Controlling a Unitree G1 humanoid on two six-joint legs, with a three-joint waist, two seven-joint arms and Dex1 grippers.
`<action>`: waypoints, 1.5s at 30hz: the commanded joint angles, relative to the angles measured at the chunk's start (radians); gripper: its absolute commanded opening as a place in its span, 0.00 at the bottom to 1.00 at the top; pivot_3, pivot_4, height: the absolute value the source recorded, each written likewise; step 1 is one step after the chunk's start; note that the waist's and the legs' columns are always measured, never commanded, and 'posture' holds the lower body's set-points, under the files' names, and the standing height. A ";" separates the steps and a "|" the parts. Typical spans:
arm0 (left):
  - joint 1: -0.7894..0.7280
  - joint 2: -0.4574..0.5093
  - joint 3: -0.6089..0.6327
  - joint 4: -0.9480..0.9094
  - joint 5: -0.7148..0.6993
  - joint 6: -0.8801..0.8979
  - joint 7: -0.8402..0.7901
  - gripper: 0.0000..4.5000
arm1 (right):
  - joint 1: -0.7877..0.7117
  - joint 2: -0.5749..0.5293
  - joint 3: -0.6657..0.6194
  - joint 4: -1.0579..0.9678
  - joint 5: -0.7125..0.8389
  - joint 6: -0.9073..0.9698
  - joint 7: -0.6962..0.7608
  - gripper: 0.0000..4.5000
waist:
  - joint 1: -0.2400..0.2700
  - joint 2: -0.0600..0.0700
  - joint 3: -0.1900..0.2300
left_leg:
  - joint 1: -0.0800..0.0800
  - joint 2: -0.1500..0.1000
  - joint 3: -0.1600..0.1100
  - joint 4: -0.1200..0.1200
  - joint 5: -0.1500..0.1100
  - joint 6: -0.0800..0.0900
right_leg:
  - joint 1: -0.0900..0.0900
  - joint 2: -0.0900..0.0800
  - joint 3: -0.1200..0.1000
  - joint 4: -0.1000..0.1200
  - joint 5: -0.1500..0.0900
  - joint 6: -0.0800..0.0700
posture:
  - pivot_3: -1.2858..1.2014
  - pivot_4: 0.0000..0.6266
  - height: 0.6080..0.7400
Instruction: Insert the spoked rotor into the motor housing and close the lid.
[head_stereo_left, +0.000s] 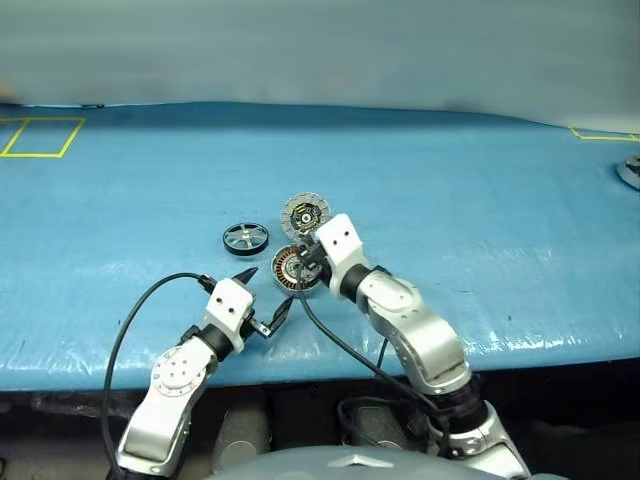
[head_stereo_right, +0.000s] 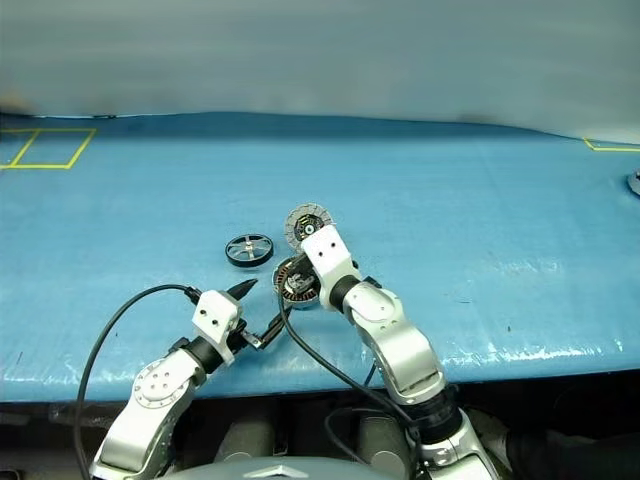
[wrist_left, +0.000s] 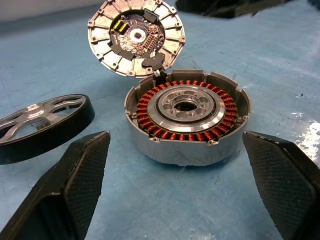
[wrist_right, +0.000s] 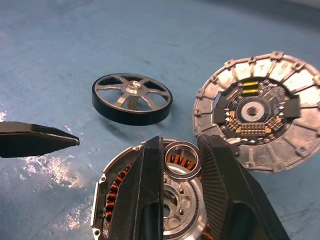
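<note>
Right gripper (wrist_right: 181, 165) clamped on small silver bearing ring (wrist_right: 182, 160) above open silver copper-wound motor housing (wrist_left: 187, 117); hinged lid (wrist_left: 136, 36) stands open at far side. Left gripper (wrist_left: 175, 165) wide open, empty, near side of housing. Dark-rimmed spoked rotor (head_stereo_left: 245, 238) untouched on blue table (head_stereo_left: 480, 180), left of housing. Judged step: still before rotor insertion. Next: seat ring centred, then fetch rotor.

Hidden and cut-off parts around the open motor

In the right wrist view the two black fingers of the right gripper (wrist_right: 181, 165) cover much of the round silver-grey motor housing with copper windings (wrist_right: 112, 192), cut by the lower edge; the head views cut a grey round object (head_stereo_left: 631, 171) at the table's far right.
</note>
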 joint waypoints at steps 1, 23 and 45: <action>0.014 -0.014 -0.002 -0.022 -0.009 -0.031 0.002 1.00 | -0.008 0.028 0.024 0.058 -0.017 -0.062 -0.023 0.15 | 0.000 0.000 0.000 | 0.000 0.000 0.000 0.000 0.000 0.000 | 0.000 0.000 0.000 0.000 0.000 0.000 | 0.52 0.24 1.00; -0.005 -0.014 0.000 -0.027 -0.020 -0.020 -0.012 1.00 | 0.017 0.034 0.022 0.156 -0.051 -0.070 -0.046 0.15 | -0.002 0.000 0.000 | 0.002 0.001 0.000 0.002 0.000 0.000 | -0.001 0.000 -0.001 0.001 0.000 0.000 | 0.52 0.24 1.00; -0.018 -0.007 0.006 -0.027 -0.032 -0.006 -0.032 1.00 | -0.034 0.014 0.034 -0.123 -0.004 0.217 -0.060 0.08 | -0.003 0.000 0.000 | 0.001 0.000 0.000 0.002 0.000 0.000 | -0.002 -0.001 -0.001 0.001 0.000 0.000 | 0.52 0.24 1.00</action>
